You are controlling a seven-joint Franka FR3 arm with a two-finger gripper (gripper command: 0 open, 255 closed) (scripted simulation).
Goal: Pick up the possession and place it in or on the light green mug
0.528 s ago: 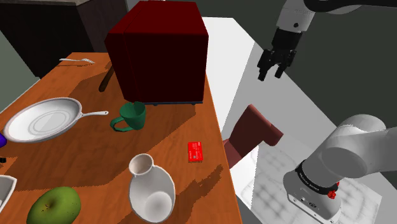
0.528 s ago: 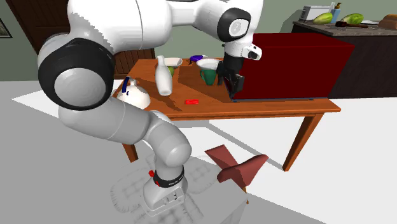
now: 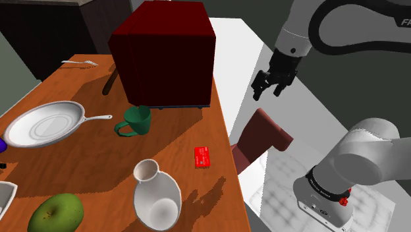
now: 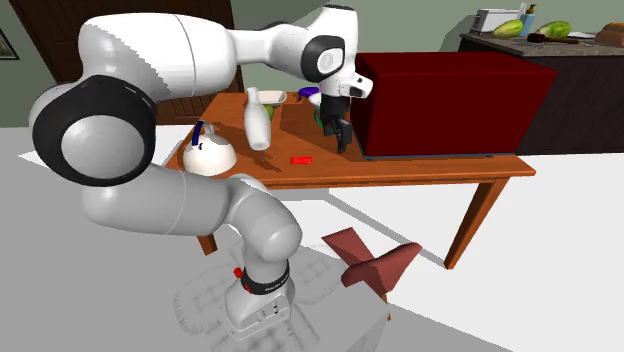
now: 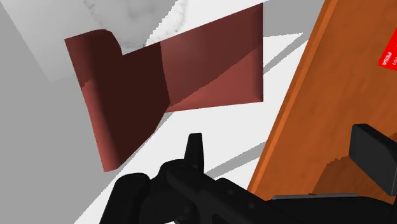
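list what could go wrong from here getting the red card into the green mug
1. The red card lies flat near the edge of the table; the open gripper, hovering beyond that edge, might slide it off rather than grasp it.
2. The white vase stands close to the card, so a descending arm could knock it.
3. The green mug sits just in front of the dark red box, leaving little room on that side.

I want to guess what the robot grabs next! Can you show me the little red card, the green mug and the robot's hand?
red card (image 3: 203,157): shoulder view, middle of its top face.
green mug (image 3: 140,124): shoulder view, its outer wall.
gripper (image 3: 267,92): shoulder view, midway between its fingertips.
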